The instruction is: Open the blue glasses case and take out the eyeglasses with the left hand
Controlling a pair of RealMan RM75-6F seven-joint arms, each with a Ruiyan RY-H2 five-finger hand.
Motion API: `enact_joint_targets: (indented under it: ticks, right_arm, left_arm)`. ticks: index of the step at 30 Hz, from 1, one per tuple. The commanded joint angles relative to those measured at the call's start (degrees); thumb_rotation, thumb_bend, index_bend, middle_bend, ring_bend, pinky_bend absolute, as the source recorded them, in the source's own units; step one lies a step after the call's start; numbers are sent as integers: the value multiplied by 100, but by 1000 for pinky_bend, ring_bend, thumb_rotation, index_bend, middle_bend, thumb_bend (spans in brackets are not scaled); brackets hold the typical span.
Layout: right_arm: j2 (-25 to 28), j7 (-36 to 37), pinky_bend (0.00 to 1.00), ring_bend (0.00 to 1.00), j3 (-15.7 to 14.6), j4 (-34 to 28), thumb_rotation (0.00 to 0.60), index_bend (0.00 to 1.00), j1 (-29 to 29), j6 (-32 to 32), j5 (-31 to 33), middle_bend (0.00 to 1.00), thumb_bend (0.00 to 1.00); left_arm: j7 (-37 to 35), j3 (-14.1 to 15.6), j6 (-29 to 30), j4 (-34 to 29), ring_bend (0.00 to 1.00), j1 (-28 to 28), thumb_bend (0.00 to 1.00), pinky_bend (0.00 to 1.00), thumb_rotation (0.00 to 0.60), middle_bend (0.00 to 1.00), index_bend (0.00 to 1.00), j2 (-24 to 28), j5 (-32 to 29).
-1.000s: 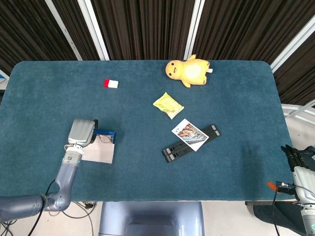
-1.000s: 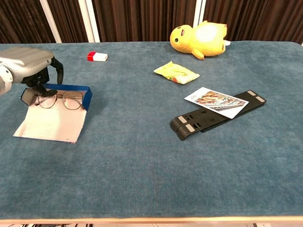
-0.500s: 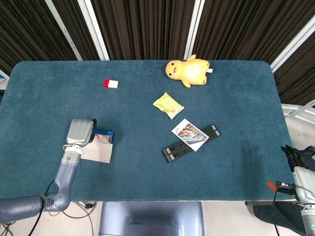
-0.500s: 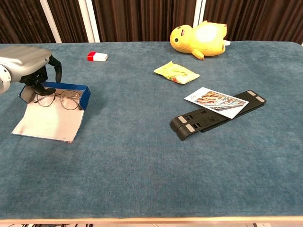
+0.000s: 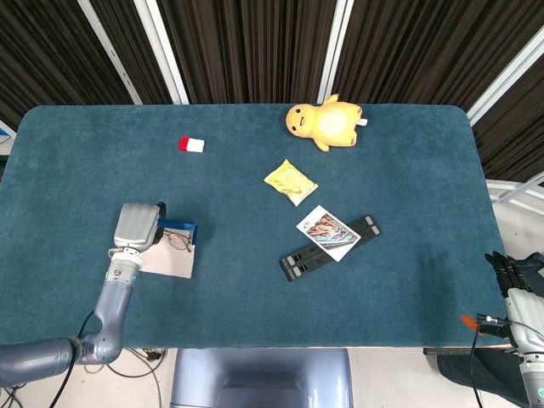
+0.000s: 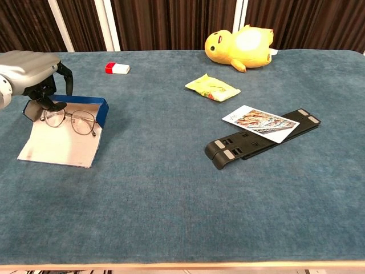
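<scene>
The blue glasses case (image 6: 86, 103) lies open at the table's left, its pale lid (image 6: 57, 144) flat toward the front; the head view shows the case (image 5: 181, 228) too. Thin metal-rimmed eyeglasses (image 6: 73, 119) hang slanted over the open case, their left end pinched in my left hand (image 6: 29, 73), whose dark fingertips (image 6: 50, 103) close on it. In the head view the left hand (image 5: 136, 225) covers the case's left part and the eyeglasses (image 5: 178, 241) stick out to its right. My right hand (image 5: 520, 285) hangs off the table's right front corner, holding nothing.
A red-and-white block (image 6: 116, 68) lies behind the case. Mid-table sit a yellow packet (image 6: 212, 87), a printed card (image 6: 260, 123) on a black folding stand (image 6: 258, 138), and a yellow plush duck (image 6: 239, 45) at the back.
My left hand has drawn slightly back and up with the eyeglasses' left end; the glasses now slant out over the case, and the case has shifted a little with them.
</scene>
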Motion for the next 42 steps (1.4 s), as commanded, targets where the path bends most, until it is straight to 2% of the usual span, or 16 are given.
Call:
enact_joint_targets:
  ticks: [1, 11, 18, 19, 24, 28, 36, 39, 42]
  right_arm:
    - [-2, 0, 200, 0, 0, 1, 600, 0, -1, 2, 1, 0, 159]
    - [1, 4, 200, 0, -2, 7, 600, 0, -4, 4, -2, 0, 158]
    - [-2, -1, 200, 0, 1, 10, 600, 0, -7, 13, -1, 0, 158]
    - [-3, -2, 200, 0, 1, 9, 600, 0, -8, 15, -1, 0, 159]
    - [-5, -10, 200, 0, 2, 13, 600, 0, -8, 11, 9, 0, 159]
    - [-7, -13, 200, 0, 3, 14, 600, 0, -8, 11, 9, 0, 158]
    - [-6, -12, 200, 0, 1, 14, 600, 0, -11, 13, 6, 0, 158]
    - [-6, -10, 200, 0, 1, 13, 600, 0, -12, 15, 2, 0, 159]
    - [-7, -11, 200, 0, 0, 17, 600, 0, -10, 11, 2, 0, 158]
  left_arm:
    - [29, -8, -12, -4, 873, 16, 346, 943, 600, 985, 613, 13, 16]
    - [19, -70, -47, 50, 874, 102, 345, 943, 600, 985, 610, 29, 86]
    - [-19, -197, -198, 326, 873, 97, 345, 943, 600, 982, 567, -107, -88]
    - [-28, -224, -222, 373, 873, 91, 346, 943, 600, 981, 544, -131, -120]
    - [-70, -351, -317, 604, 869, 57, 289, 943, 600, 967, 249, -233, -224]
    - [-102, -384, -334, 664, 867, 69, 255, 943, 600, 961, 193, -248, -215]
    - [-257, -368, -203, 335, 867, 261, 254, 943, 600, 964, 192, -92, -124]
    - [-514, -281, 46, -281, 871, 505, 265, 943, 600, 973, 265, 154, 148]
    - [-554, -147, 53, -536, 877, 621, 297, 943, 600, 980, 366, 293, 260]
